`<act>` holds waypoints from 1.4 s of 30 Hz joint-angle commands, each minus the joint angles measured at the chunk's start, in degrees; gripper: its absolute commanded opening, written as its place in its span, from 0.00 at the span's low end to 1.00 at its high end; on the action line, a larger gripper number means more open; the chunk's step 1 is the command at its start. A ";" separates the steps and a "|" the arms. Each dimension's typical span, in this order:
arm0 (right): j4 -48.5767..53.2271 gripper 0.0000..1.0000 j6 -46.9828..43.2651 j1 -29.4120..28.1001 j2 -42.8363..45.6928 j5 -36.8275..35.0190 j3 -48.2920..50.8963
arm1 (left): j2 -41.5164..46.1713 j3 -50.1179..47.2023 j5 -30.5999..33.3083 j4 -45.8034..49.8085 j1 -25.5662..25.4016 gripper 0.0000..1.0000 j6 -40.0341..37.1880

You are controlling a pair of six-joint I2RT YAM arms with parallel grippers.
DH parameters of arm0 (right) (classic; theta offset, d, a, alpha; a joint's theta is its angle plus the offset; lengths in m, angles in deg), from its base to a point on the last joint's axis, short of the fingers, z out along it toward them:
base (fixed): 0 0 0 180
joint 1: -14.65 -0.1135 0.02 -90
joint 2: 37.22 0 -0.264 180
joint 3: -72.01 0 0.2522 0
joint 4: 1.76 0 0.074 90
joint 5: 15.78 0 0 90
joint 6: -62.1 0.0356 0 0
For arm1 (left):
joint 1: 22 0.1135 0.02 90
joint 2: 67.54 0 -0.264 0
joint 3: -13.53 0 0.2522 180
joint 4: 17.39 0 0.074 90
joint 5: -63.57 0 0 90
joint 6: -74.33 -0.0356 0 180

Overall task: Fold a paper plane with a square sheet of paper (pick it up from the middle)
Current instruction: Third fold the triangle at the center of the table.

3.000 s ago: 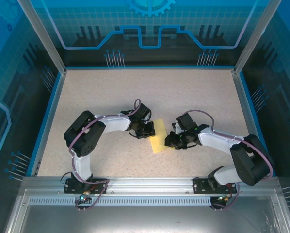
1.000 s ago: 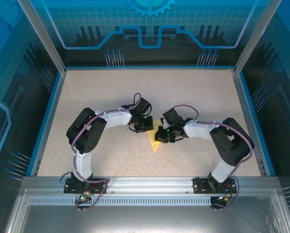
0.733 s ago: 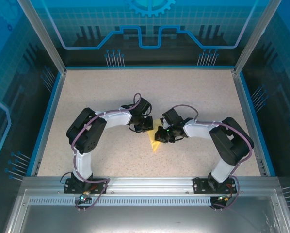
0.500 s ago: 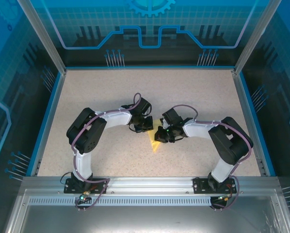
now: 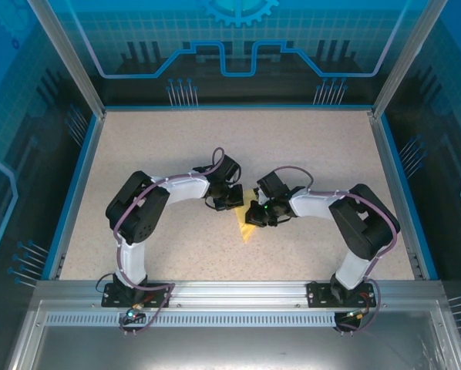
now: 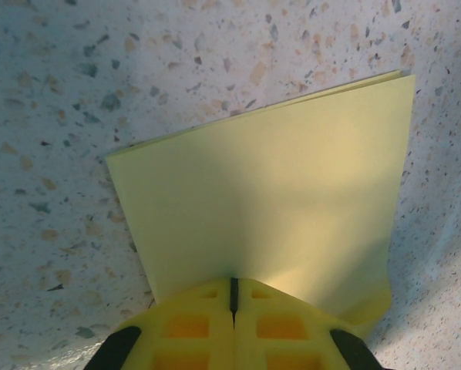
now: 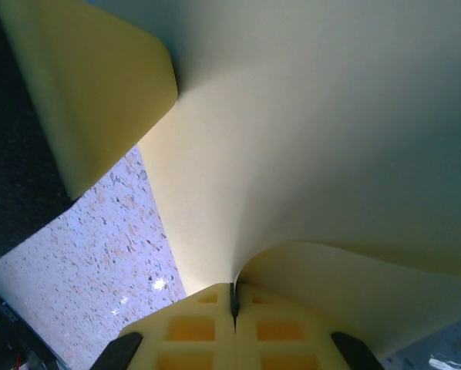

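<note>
The left hand [image 6: 232, 299] is at the bottom, its two fingers pressed tight together on the near edge of the yellow sheet of paper [image 6: 269, 193]. The paper is folded, with thin layers showing along its far edge. Under it is the speckled worktop [image 6: 61, 85].

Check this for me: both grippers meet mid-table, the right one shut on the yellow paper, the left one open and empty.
Wrong about the left gripper: the left wrist view shows it shut on the yellow paper too, not open and empty. The rest stands, including the right gripper shut on the paper.
</note>
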 commanded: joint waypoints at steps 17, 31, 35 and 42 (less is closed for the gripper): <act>-0.74 0.05 -3.11 -0.68 -1.41 0.09 -0.74 | -1.50 -0.24 -0.15 1.91 0.11 0.00 -1.32; -1.68 0.05 -4.48 -0.32 0.73 0.11 -0.01 | -1.59 -0.46 -0.02 2.02 0.06 0.00 -1.32; -2.37 0.05 -4.50 -0.35 0.52 0.59 0.13 | -1.56 -0.38 -0.06 2.10 0.10 0.00 -1.32; -2.14 0.05 -4.67 -0.33 -0.54 0.87 -0.23 | -1.56 -0.45 -0.16 2.04 0.07 0.00 -1.32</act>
